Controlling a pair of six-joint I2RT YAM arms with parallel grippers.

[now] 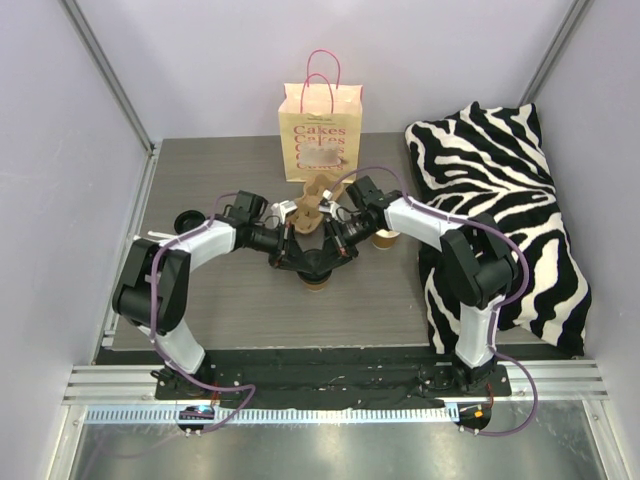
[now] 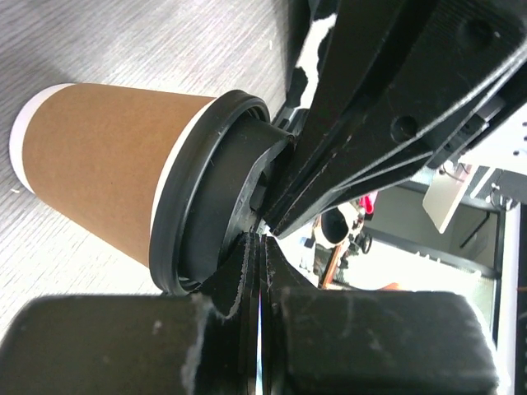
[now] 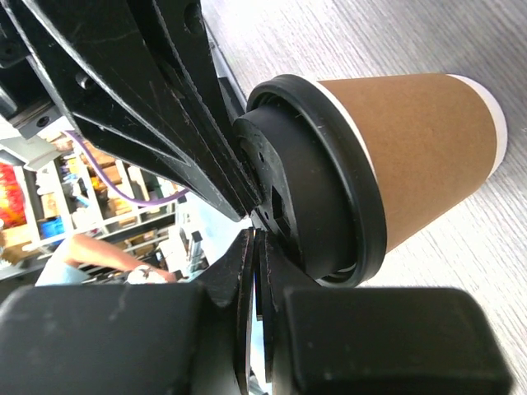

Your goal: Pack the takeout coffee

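A brown paper coffee cup (image 1: 317, 279) with a black lid stands on the table between the two arms. My left gripper (image 1: 304, 262) and right gripper (image 1: 331, 260) meet over it, both shut, tips against the lid's top. In the left wrist view the cup (image 2: 99, 160) and its lid (image 2: 206, 197) lie just beyond my shut left gripper (image 2: 257, 240), with the right fingers (image 2: 370, 107) pressing from above. The right wrist view mirrors this: cup (image 3: 420, 144), lid (image 3: 325, 185), shut right gripper (image 3: 254, 236), left fingers (image 3: 148, 90). Neither gripper encloses the cup.
A second brown cup (image 1: 386, 238) stands beside the right arm. A cardboard cup carrier (image 1: 314, 196) lies behind the grippers, in front of a paper "Cakes" bag (image 1: 320, 125) with pink handles. A zebra-striped cushion (image 1: 500, 200) fills the table's right side.
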